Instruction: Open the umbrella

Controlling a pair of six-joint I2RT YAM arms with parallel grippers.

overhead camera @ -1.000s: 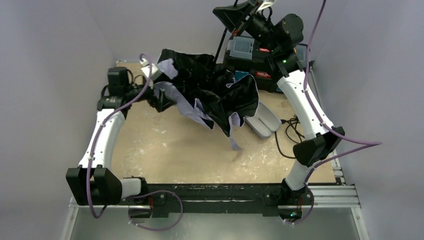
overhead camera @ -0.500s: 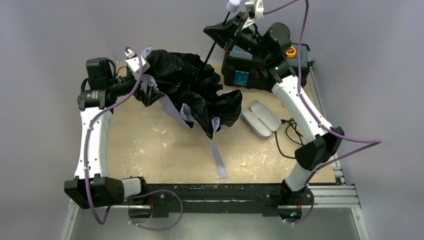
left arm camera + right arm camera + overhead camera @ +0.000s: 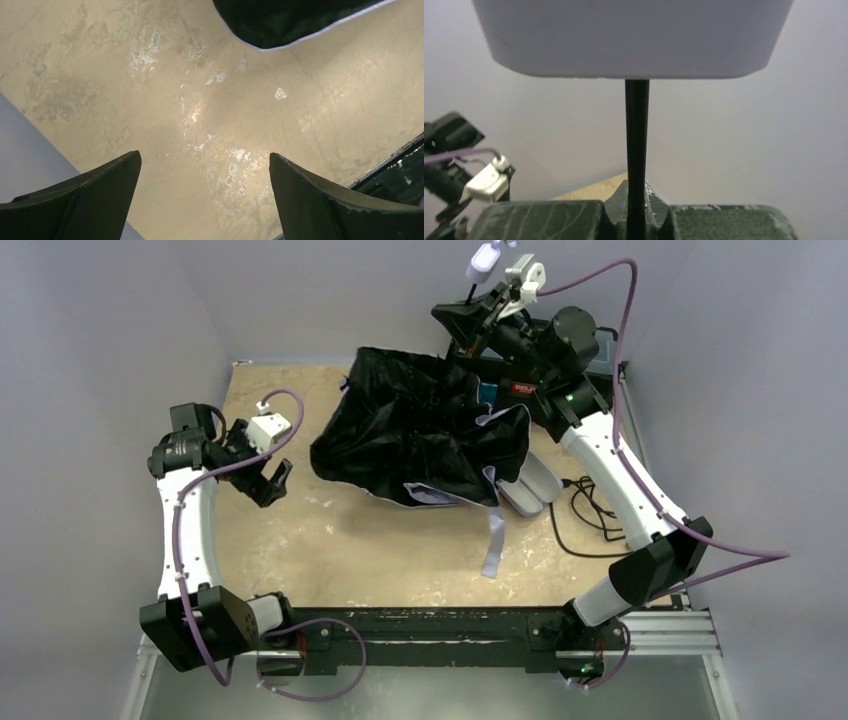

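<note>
The umbrella (image 3: 415,430) hangs spread above the middle back of the table, black face up, pale lavender edges and a strap (image 3: 490,540) hanging at the front. Its dark shaft (image 3: 636,135) rises to the lavender knob handle (image 3: 483,258), seen close in the right wrist view (image 3: 631,35). My right gripper (image 3: 478,312) is shut on the shaft, just below the handle (image 3: 636,207). My left gripper (image 3: 272,478) is open and empty over the bare table, left of the canopy; a canopy corner (image 3: 285,22) shows at the top of its view.
A pale lavender oval clamshell case (image 3: 528,485) lies open right of the canopy. A black toolbox (image 3: 510,390) stands at the back right, with black cables (image 3: 590,510) on the table's right side. Grey walls close in on left, back and right.
My left gripper has drawn back to the left and nearer. The canopy has spread out above the table. My right gripper shifted slightly down with the shaft.
</note>
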